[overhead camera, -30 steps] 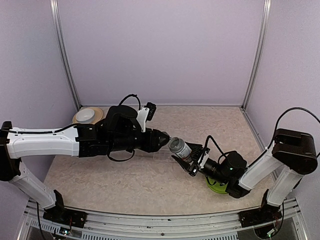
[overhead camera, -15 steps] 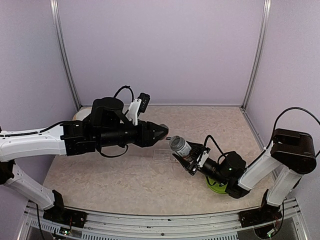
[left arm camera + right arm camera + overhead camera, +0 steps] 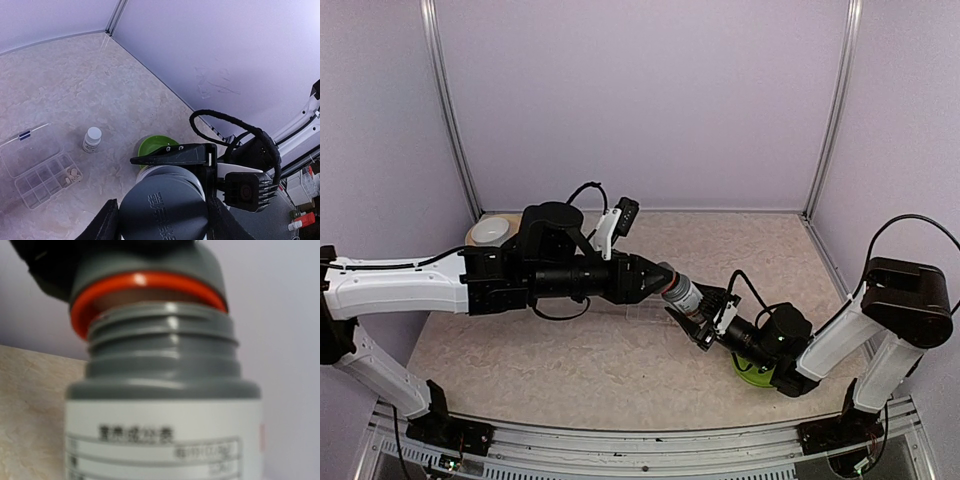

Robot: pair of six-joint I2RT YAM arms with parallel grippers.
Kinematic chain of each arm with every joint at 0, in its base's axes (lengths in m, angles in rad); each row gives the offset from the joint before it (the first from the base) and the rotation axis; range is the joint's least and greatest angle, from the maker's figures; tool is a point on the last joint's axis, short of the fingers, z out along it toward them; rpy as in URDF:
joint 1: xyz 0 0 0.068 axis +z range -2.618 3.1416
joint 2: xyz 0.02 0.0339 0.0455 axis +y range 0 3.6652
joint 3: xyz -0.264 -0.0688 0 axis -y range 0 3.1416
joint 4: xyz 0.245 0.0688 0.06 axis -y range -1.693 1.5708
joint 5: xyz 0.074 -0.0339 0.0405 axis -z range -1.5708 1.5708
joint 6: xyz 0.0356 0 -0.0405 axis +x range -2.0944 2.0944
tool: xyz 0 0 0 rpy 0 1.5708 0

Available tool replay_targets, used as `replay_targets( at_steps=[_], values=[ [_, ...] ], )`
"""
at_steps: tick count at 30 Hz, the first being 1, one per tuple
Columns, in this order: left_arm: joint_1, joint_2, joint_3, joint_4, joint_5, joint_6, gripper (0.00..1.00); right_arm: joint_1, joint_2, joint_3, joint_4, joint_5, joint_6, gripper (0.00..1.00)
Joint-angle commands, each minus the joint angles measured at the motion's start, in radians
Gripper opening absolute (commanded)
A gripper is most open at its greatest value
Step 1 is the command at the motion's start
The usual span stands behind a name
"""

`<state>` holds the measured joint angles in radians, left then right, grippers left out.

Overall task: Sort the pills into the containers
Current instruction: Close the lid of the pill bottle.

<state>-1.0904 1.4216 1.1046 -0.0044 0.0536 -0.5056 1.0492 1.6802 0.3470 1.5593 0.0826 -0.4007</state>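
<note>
A white bottle [image 3: 165,430] with a grey threaded neck is tilted above the table, and my right gripper [image 3: 698,312] is shut on its body. My left gripper [image 3: 662,282] is shut on the bottle's grey cap [image 3: 162,210]. The orange-ringed cap [image 3: 145,270] sits at the top of the threads. In the left wrist view the clear containers box [image 3: 37,172] lies on the table with its lid open. A few whitish pills [image 3: 74,174] rest in one corner compartment. My right gripper's fingers are hidden in its own view.
A small white bottle [image 3: 91,139] stands beside the box. A green bowl [image 3: 752,370] sits under my right arm. A white bowl on a tan plate [image 3: 495,230] is at the back left corner. Purple walls close three sides.
My left gripper drew back from the bottle half a second ago. It has now come forward, bringing the cap onto the bottle's neck. The right gripper kept the bottle nearly still.
</note>
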Motion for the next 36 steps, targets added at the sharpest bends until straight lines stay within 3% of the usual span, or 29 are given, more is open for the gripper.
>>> replay_targets(
  at_steps=[1, 11, 18, 23, 30, 36],
  values=[
    [-0.008, 0.027, 0.019, 0.049, 0.030, -0.012, 0.37, 0.009, 0.004, 0.017, 0.112, -0.002, -0.003, 0.00],
    [-0.012, 0.054, 0.013, 0.084, 0.031, -0.045, 0.37, 0.023, 0.010, 0.035, 0.077, 0.026, -0.025, 0.00],
    [-0.026, 0.073, 0.007, 0.071, -0.011, -0.081, 0.37, 0.066, 0.018, 0.076, 0.036, 0.189, -0.112, 0.00],
    [-0.026, 0.060, -0.009, 0.040, -0.085, -0.100, 0.37, 0.127, 0.072, 0.130, 0.056, 0.375, -0.275, 0.00],
    [-0.022, 0.069, -0.003, -0.028, -0.157, -0.126, 0.37, 0.215, 0.222, 0.214, 0.266, 0.561, -0.586, 0.00],
    [-0.020, 0.038, -0.067, 0.046, -0.142, -0.167, 0.37, 0.232, 0.174, 0.203, 0.267, 0.553, -0.512, 0.00]
  ],
)
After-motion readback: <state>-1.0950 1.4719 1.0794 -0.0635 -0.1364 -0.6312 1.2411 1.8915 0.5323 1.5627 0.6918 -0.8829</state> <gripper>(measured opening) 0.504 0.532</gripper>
